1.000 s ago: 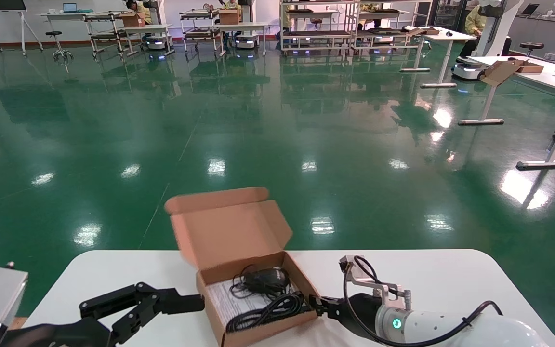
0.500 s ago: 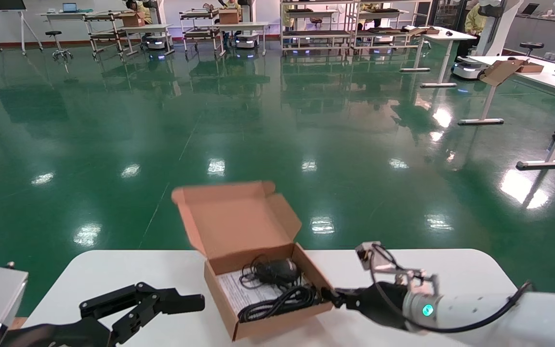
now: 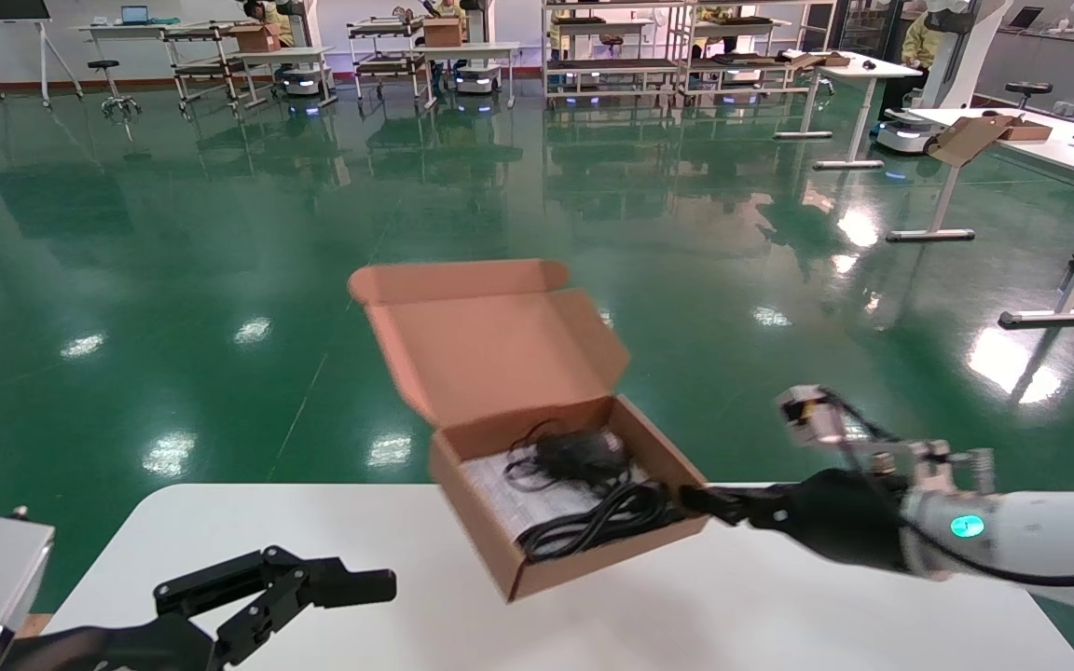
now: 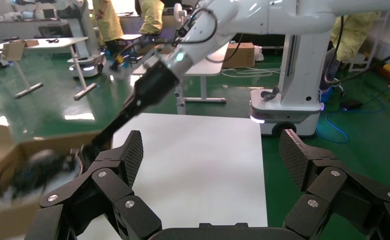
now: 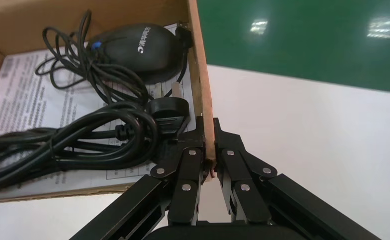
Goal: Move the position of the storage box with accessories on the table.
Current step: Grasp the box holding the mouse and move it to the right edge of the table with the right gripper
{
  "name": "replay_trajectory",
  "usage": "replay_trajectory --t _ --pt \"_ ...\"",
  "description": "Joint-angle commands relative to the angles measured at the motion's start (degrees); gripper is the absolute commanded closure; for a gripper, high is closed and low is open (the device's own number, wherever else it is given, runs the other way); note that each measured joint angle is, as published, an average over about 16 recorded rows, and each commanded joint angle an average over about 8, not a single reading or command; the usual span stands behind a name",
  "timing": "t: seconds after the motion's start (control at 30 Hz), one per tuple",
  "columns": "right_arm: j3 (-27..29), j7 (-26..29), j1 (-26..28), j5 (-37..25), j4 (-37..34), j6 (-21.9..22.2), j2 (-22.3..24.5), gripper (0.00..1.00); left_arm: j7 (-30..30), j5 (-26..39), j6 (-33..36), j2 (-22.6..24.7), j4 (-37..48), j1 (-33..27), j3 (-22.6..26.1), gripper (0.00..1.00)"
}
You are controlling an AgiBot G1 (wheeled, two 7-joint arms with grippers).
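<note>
Storage box (image 3: 537, 438): brown corrugated-cardboard mailer, lid flap standing open, held off the white table (image 3: 779, 606) and tilted, its near corner dipping lowest. My right gripper (image 3: 700, 503) has it by the side wall. In the right wrist view the two black fingers (image 5: 185, 165) are pressed together on the thin cardboard edge (image 5: 202, 100), one finger inside the box and one outside, so the wall is pinched between them.

Inside the box, just beyond the inner finger: a bundled black cord (image 5: 68, 142) with its plug (image 5: 169, 109) lying right against the fingertip. Farther in from the gripper sits the black computer mouse (image 5: 138, 47), its thin cable (image 5: 75, 60) looped loosely around and over it. All of this lies on a white printed sheet (image 5: 23, 100) covering the box floor. In the head view the mouse (image 3: 579, 452) sits toward the lid hinge and the cord (image 3: 602, 522) nearer the front wall.

Left gripper (image 3: 313, 587) is held high over the near left part of the table, well apart from the box, fingers (image 4: 130, 155) spread wide with nothing between them. From its wrist view I see the box (image 4: 13, 185) off to one side and the right gripper (image 4: 90, 147) reaching to it.
</note>
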Motion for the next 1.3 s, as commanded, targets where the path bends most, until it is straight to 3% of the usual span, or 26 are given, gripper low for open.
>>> replay_trajectory --t 0.03,0.33,0.63,0.9,1.3 --pt "-0.1 1.6 0.4 -0.3 3.0 -0.1 2.6 1.0 0.0 0.0 0.0 0.0 0.0 0.0 0.0 0.0" --pt "-0.7 7.7 1.0 -3.5 11.4 2.3 13.5 1.0 0.0 0.0 0.0 0.0 0.0 0.0 0.0 0.0" --pt "-0.4 9.2 -0.2 -4.6 12.8 4.1 21.2 1.0 0.0 0.0 0.0 0.0 0.0 0.0 0.0 0.0" --pt "0.5 6.5 -3.0 -2.7 9.8 4.8 25.1 1.0 0.0 0.0 0.0 0.0 0.0 0.0 0.0 0.0" --pt "2.6 -2.3 -9.1 3.1 2.8 4.5 27.3 1.0 0.0 0.0 0.0 0.0 0.0 0.0 0.0 0.0"
